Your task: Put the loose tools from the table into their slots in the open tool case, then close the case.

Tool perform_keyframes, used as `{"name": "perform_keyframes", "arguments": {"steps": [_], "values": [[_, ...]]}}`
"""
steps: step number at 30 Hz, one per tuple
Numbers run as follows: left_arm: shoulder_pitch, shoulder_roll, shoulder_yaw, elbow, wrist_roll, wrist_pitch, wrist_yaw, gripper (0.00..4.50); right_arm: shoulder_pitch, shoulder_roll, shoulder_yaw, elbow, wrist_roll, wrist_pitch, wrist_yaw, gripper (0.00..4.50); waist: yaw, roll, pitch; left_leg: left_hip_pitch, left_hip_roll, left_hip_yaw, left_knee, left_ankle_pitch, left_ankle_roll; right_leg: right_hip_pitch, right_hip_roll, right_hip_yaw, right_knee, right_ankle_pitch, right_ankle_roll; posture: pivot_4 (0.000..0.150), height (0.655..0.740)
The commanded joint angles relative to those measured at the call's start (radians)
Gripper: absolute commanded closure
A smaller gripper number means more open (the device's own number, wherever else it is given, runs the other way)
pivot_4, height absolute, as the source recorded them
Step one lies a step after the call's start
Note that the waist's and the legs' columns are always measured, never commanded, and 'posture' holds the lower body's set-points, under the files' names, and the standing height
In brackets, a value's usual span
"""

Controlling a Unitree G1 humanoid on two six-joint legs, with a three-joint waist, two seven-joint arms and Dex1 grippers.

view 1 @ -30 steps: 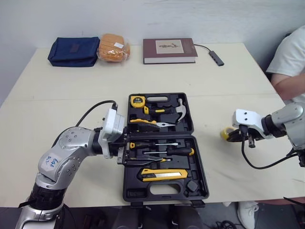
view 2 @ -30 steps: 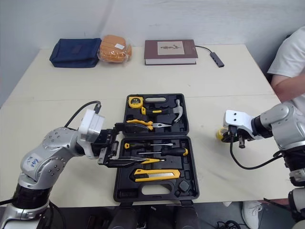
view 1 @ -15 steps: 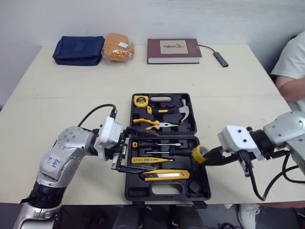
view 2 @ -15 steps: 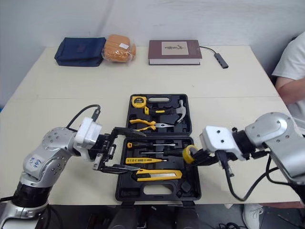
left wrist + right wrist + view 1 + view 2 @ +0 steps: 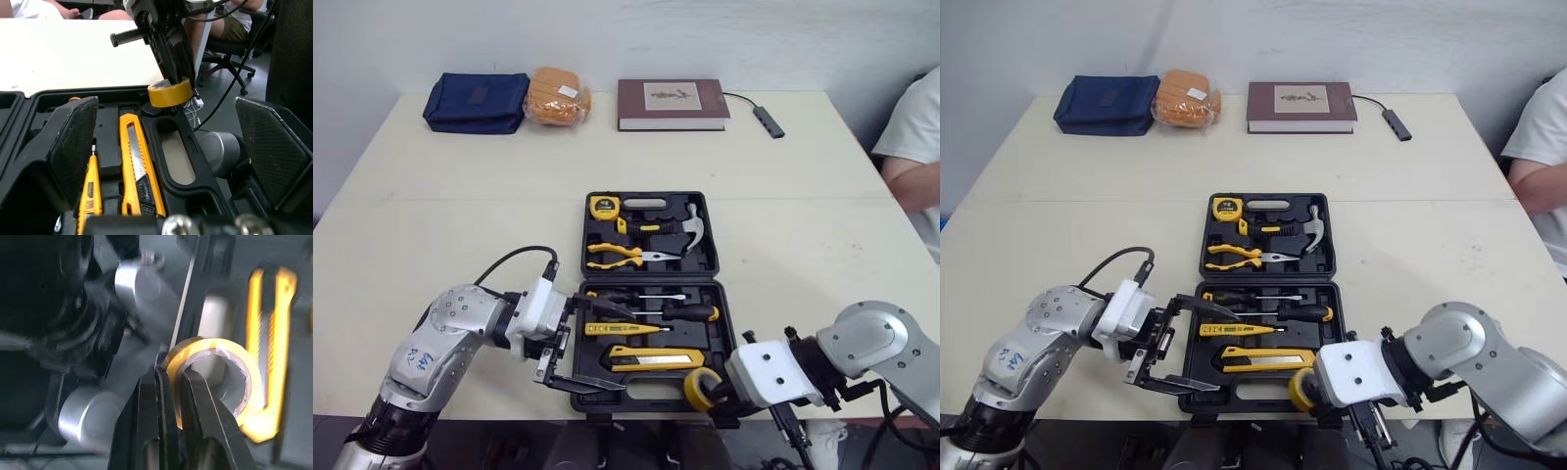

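A sticker on the left arm carries blue handwriting (I cannot read it). The left gripper holds its fingers wide apart at the front left corner of the black tool case, which lies on a cream table. At the case's front right corner, the right gripper is clamped on a yellow tape roll.
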Motion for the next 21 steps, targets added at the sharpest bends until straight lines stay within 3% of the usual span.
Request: {"name": "perform_keyframes", "arguments": {"steps": [1, 21], "values": [[0.004, 0.014, 0.015, -0.047, -0.025, 0.015, 0.013, 0.0, -0.011, -0.014, -0.011, 0.0, -0.025, -0.024, -0.01, 4.45, 0.0, 0.0, 0.0, 0.0, 0.0, 0.0, 0.0, 0.0, 0.0, 0.0, 0.0, 0.0, 0.0, 0.0, 0.0, 0.15, 0.74], [-0.063, -0.026, 0.03, -0.053, -0.074, 0.09, 0.104, 0.0, -0.022, -0.005, 0.105, 0.058, -0.147, 0.042, -0.084, 4.45, 0.001, -0.002, -0.001, 0.0, 0.0, -0.002, 0.0, 0.0, 0.0, 0.002, 0.0, -0.002, -0.001, 0.0, 0.0, 0.15, 0.74]]}}
